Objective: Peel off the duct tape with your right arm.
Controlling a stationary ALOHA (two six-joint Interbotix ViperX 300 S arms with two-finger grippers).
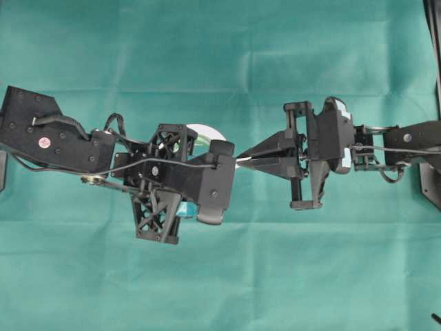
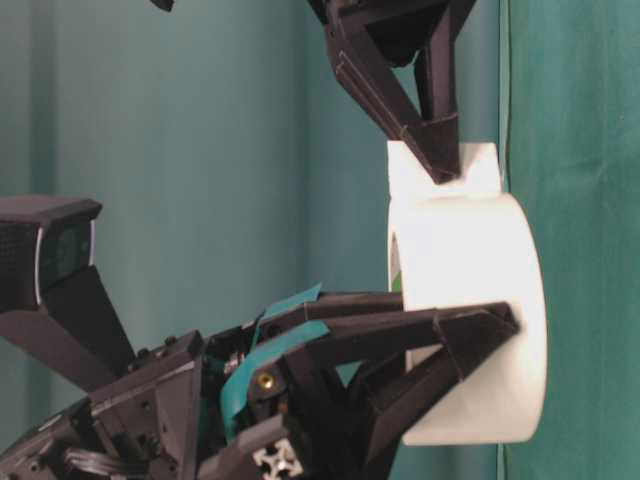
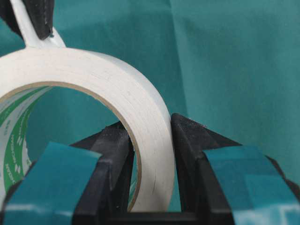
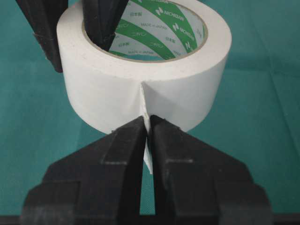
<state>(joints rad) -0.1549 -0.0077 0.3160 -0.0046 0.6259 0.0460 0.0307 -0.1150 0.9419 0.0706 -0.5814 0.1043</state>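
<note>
The white duct tape point(image 4: 117, 89) roll, with its green-printed inner core, is held up above the green cloth. My left gripper point(image 3: 150, 124) is shut on the roll's wall, one finger point(image 3: 117, 140) inside the ring and the other point(image 3: 187, 131) outside. From the opposite side my right gripper point(image 4: 146, 119) is shut on the loose white strip end point(image 4: 147, 159), its tips against the roll's outer face. At table level the strip end point(image 2: 475, 165) stands out from the roll point(image 2: 470, 270) under the right gripper point(image 2: 440, 165). From overhead the left arm hides most of the roll point(image 1: 200, 129).
A green cloth point(image 1: 220, 289) covers the whole table. The two arms meet tip to tip near the middle, the left gripper point(image 1: 210, 141) and the right gripper point(image 1: 240, 162). A dark stand edge point(image 1: 431, 186) sits at the far right.
</note>
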